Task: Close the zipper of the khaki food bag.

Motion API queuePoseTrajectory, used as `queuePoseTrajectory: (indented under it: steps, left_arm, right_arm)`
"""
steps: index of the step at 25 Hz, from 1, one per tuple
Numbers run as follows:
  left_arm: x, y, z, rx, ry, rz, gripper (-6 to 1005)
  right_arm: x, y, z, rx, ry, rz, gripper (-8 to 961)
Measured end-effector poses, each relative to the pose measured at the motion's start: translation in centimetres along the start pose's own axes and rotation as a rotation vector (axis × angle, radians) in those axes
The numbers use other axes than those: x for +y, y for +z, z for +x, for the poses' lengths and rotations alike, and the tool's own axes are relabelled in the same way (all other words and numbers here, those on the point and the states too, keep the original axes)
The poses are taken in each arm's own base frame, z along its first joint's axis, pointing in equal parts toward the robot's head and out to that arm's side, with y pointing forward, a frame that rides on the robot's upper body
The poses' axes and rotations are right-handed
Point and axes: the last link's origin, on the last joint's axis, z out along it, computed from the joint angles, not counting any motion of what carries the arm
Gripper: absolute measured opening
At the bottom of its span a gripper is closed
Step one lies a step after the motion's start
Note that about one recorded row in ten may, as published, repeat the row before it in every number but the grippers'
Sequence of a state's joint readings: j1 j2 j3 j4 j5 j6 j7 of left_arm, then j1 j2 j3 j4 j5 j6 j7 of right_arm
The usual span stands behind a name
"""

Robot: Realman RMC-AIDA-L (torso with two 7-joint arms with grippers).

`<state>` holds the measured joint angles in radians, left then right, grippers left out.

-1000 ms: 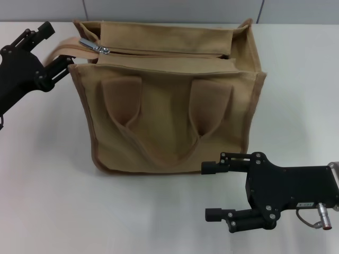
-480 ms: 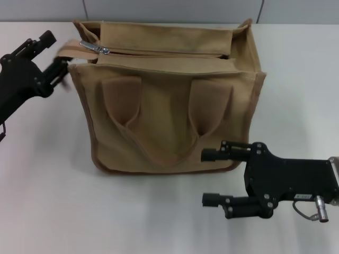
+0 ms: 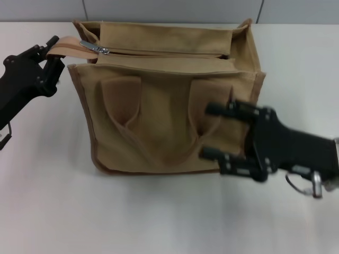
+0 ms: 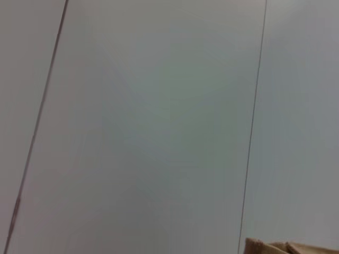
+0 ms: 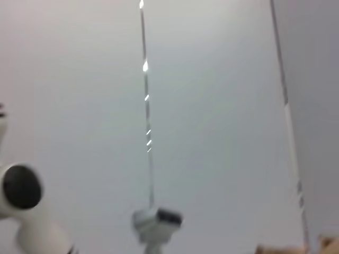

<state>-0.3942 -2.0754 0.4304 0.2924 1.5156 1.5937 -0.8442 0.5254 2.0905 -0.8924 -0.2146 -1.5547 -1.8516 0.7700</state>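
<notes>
The boxy khaki canvas food bag [image 3: 169,100] stands on the white table [image 3: 53,201]. The left gripper [image 3: 53,55] is closing on its tan zipper tape end; the silver zipper pull [image 3: 95,46] lies just beside. The right gripper [image 3: 212,132], fingers spread, hovers before the bag's front.

A white table [image 3: 53,201] fills most of the head view, and its surface is plain and matt. Behind it, a grey wall [image 3: 175,9] runs along the far edge, with thin vertical seams between its panels. In the left wrist view, the same kind of pale grey panels [image 4: 153,121] are visible, divided by two thin dark lines. In the right wrist view, a white device with a round black opening [image 5: 21,188] stands at the edge, and a small white and dark fixture [image 5: 156,219] sits at the lower end of a thin shiny line.
</notes>
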Motion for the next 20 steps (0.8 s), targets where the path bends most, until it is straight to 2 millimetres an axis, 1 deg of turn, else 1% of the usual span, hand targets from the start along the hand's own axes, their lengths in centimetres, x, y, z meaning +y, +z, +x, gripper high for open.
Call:
queuePoseTrajectory:
  steps: [1,2,3,4,5,6,7,8,9,10,11,12,13,14,15,16,17,18,20]
  left_arm:
    - [0.0,0.0,0.0,0.002,-0.003,0.000,192]
    - [0.1,0.0,0.0,0.005,-0.006,-0.002,167]
    - [0.2,0.0,0.0,0.009,-0.008,-0.005,141]
    - [0.3,0.1,0.1,0.016,-0.010,-0.011,115]
    - [0.4,0.2,0.1,0.023,-0.014,-0.018,89]
    - [0.5,0.2,0.2,0.028,-0.016,-0.025,63]
    - [0.8,0.3,0.3,0.041,-0.022,-0.039,37]
    - [0.8,0.3,0.3,0.041,-0.022,-0.039,34]
    - [1.0,0.2,0.3,0.050,-0.028,-0.046,31]
    - [1.2,0.2,0.3,0.058,-0.034,-0.052,28]
    - [1.3,0.2,0.4,0.064,-0.037,-0.056,26]
    - [1.6,0.2,0.6,0.083,-0.040,-0.075,23]
    - [1.6,0.2,0.6,0.083,-0.040,-0.075,20]
    - [1.7,0.3,0.7,0.090,-0.041,-0.085,17]
    - [1.9,0.3,0.9,0.103,-0.045,-0.104,17]
    - [1.9,0.3,0.9,0.103,-0.045,-0.104,17]
    - [2.3,0.4,1.2,0.124,-0.054,-0.126,17]
    - [2.3,0.4,1.2,0.124,-0.054,-0.126,17]
    - [2.6,0.6,1.3,0.143,-0.066,-0.145,17]
  right_arm:
    - [-0.3,0.3,-0.2,-0.018,-0.013,0.012,769]
    - [-1.2,0.9,-0.9,-0.069,-0.086,0.054,769]
    - [-1.2,0.9,-0.9,-0.069,-0.086,0.054,769]
    - [-2.5,1.5,-2.1,-0.133,-0.193,0.121,769]
    - [-2.5,1.5,-2.1,-0.133,-0.193,0.121,769]
    - [-3.2,1.8,-2.7,-0.160,-0.246,0.152,769]
    - [-4.2,2.6,-3.5,-0.182,-0.336,0.179,769]
    - [-4.2,2.6,-3.5,-0.182,-0.336,0.179,769]
    - [-4.9,3.5,-3.6,-0.164,-0.434,0.189,769]
    - [-4.9,3.5,-3.6,-0.164,-0.434,0.189,769]
    - [-5.1,4.0,-3.5,-0.151,-0.477,0.195,769]
    - [-5.4,4.9,-3.2,-0.126,-0.578,0.208,769]
    - [-5.4,4.9,-3.2,-0.126,-0.578,0.208,769]
    - [-5.5,5.3,-3.1,-0.114,-0.637,0.209,769]
    - [-5.4,6.0,-2.7,-0.089,-0.754,0.215,769]
    - [-5.4,6.0,-2.7,-0.089,-0.754,0.215,769]
    - [-5.3,6.6,-2.2,-0.061,-0.891,0.248,769]
    - [-5.3,6.6,-2.2,-0.061,-0.891,0.248,769]
    - [-5.3,6.9,-1.8,-0.035,-0.988,0.295,769]
